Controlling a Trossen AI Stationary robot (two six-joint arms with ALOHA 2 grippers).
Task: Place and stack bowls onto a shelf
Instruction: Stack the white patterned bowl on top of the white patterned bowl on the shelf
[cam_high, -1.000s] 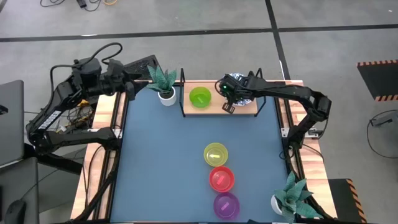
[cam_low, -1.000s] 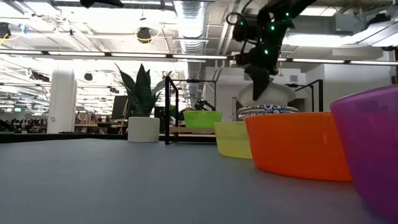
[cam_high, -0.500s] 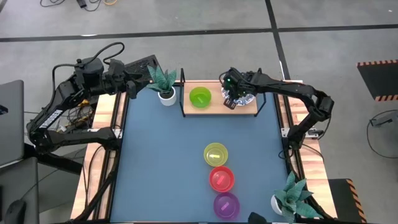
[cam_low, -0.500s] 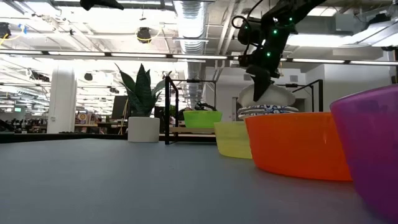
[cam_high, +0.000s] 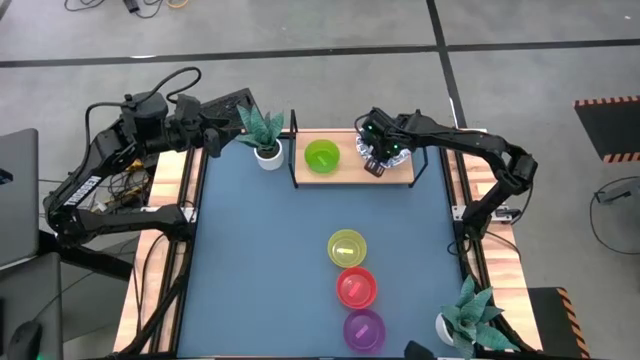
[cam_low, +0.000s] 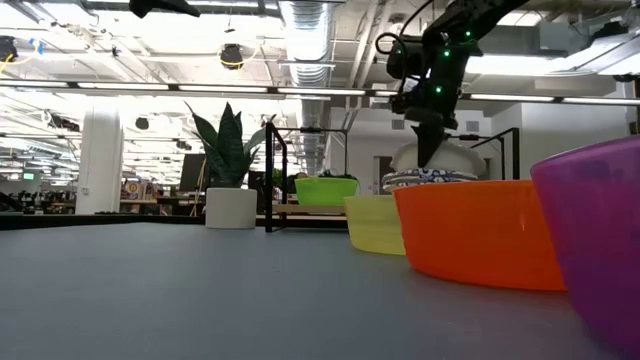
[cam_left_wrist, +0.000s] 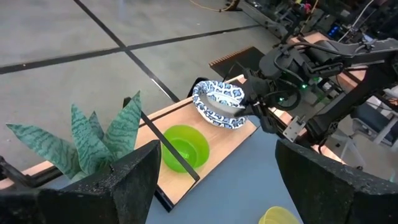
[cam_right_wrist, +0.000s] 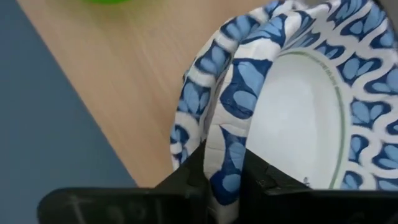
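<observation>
right wrist view alone shows right pincer fingers straddling patterned bowl rim

The light wooden shelf on its thin black frame stands at the far edge of the blue-topped bench. On the shelf, the small green bowl sits toward its left end and the stack of wide white bowls with blue patterned rims toward its right end. My right gripper is at that stack's near rim. My left gripper hangs well left of the shelf, beyond the potted plant in a white pot just beside the shelf's left end. In front of the shelf, on the bench, the yellow bowl, red bowl and purple bowl lie in a row, the purple one farthest from the shelf.
</observation>
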